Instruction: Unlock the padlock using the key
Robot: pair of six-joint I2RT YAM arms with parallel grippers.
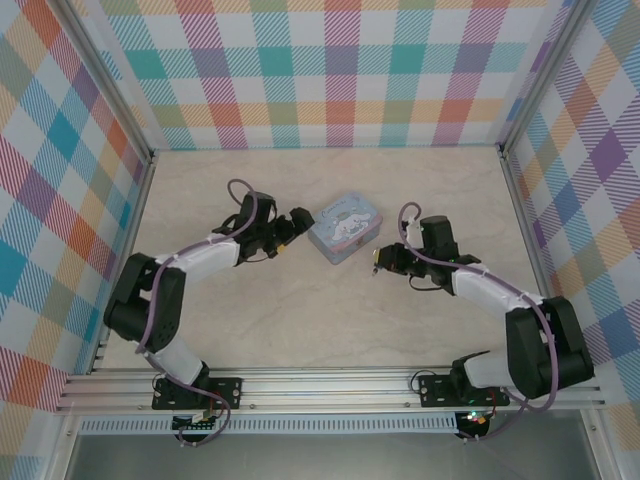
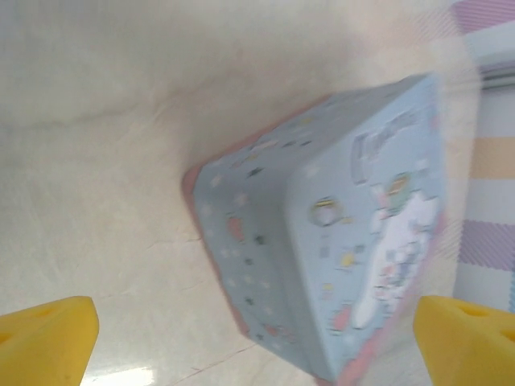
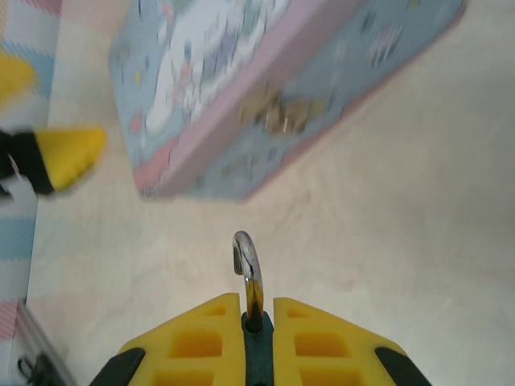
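- Top external: the left gripper (image 1: pixel 291 224) hangs just left of the tin (image 1: pixel 345 228), arm bent low. The right gripper (image 1: pixel 380 261) is near the tin's right corner.
- Left wrist: yellow fingers (image 2: pixel 44 338) spread wide, empty, tin ahead.
- Right wrist: fingers clamp the padlock (image 3: pixel 252 305) by its teal body, silvery shackle pointing tinward.

Light-blue cartoon tin (image 2: pixel 338 233) on table (image 2: pixel 96 161), left end effector (image 2: pixel 257 342) fingers spread
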